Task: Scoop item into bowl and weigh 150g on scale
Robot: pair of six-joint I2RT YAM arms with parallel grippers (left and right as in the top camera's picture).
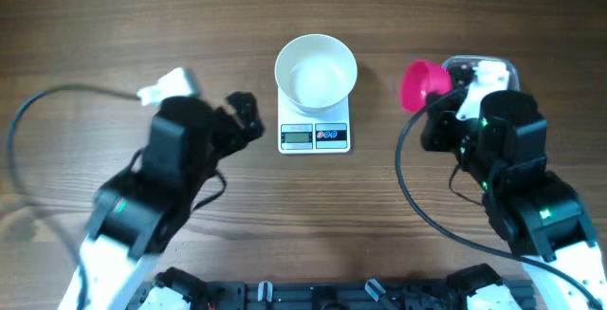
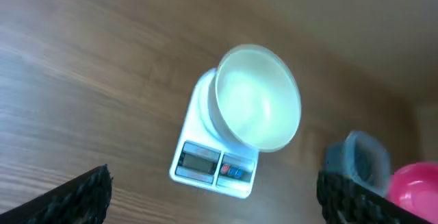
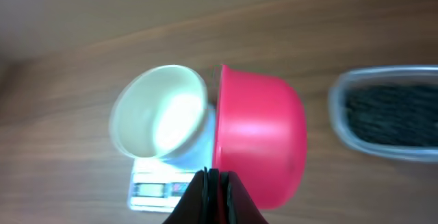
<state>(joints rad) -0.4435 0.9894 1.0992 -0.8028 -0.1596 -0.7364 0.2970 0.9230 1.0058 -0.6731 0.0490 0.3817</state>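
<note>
Presently the scoop (image 3: pixel 260 138) was clamped in the right gripper (image 3: pixel 213 183), the left gripper (image 1: pixel 245 111) was spread empty, the beads (image 3: pixel 397 114) were seen in the tub (image 3: pixel 337 111), and the scoop could fall short of the bowl (image 1: pixel 316 68) on the scale (image 1: pixel 314 136) if that grip slipped.

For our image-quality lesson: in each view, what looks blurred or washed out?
Overhead: the left arm is blurred, the scale sharp. Left wrist: soft throughout, glare whitens the bowl. Right wrist: the pink scoop and the tub of beans are out of focus.
</note>
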